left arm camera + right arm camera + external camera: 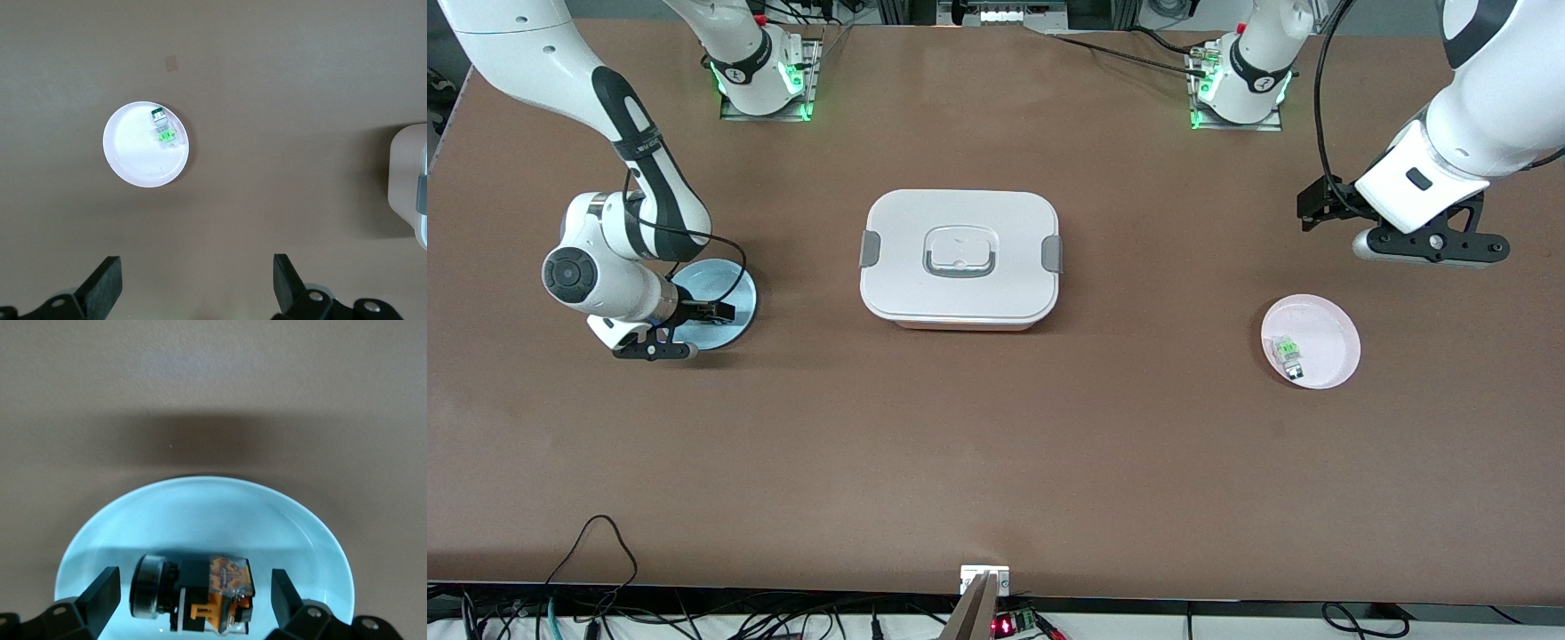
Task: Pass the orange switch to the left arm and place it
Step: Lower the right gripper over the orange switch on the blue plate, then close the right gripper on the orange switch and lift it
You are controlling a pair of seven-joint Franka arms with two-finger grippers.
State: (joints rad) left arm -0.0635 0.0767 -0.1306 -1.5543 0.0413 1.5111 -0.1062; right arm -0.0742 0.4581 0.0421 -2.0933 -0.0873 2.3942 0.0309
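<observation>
The orange switch [193,597], black with an orange body and a round silver-rimmed cap, lies on its side on a light blue plate [200,513] toward the right arm's end of the table. My right gripper [193,587] is low over that plate [734,289], open, with a finger on each side of the switch and a gap at both. In the front view this gripper [711,311] covers the switch. My left gripper [1316,209] hangs open and empty above the table at the left arm's end. The white box [960,258] sits mid-table between the arms.
A pink plate [1325,338] lies nearer the front camera than the left gripper and holds a small grey-white component with a green top [1288,351]. The left wrist view shows that plate [140,157], the component [163,130] and a box corner [408,180].
</observation>
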